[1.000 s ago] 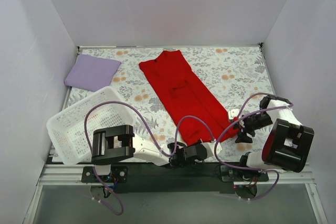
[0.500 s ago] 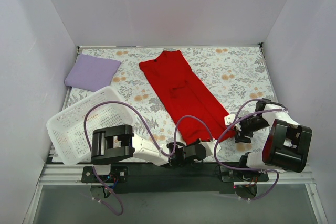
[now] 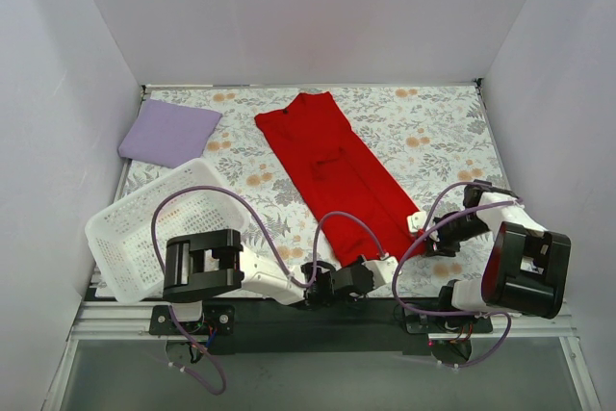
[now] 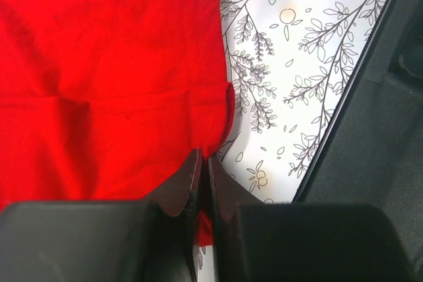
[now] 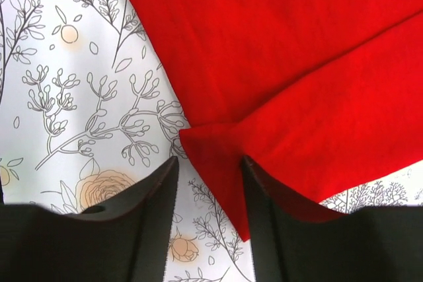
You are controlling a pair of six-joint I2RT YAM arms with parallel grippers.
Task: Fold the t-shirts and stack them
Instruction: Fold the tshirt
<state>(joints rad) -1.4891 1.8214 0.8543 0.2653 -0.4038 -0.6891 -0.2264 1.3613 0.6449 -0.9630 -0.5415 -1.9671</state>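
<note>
A red t-shirt (image 3: 337,172), folded into a long strip, lies diagonally across the flowered tablecloth (image 3: 423,132). My left gripper (image 3: 383,265) is shut on the shirt's near hem corner (image 4: 210,138), low at the table's front edge. My right gripper (image 3: 420,222) is open with its jaws astride the shirt's right near corner (image 5: 218,146), one finger (image 5: 271,209) over the cloth. A folded lavender t-shirt (image 3: 169,132) lies at the back left.
A white plastic basket (image 3: 159,223) stands at the front left. The black front rail (image 4: 370,130) runs close beside my left gripper. White walls enclose the table on three sides.
My right gripper has come down a little at the shirt's right near corner. My left gripper has stayed shut on the hem.
</note>
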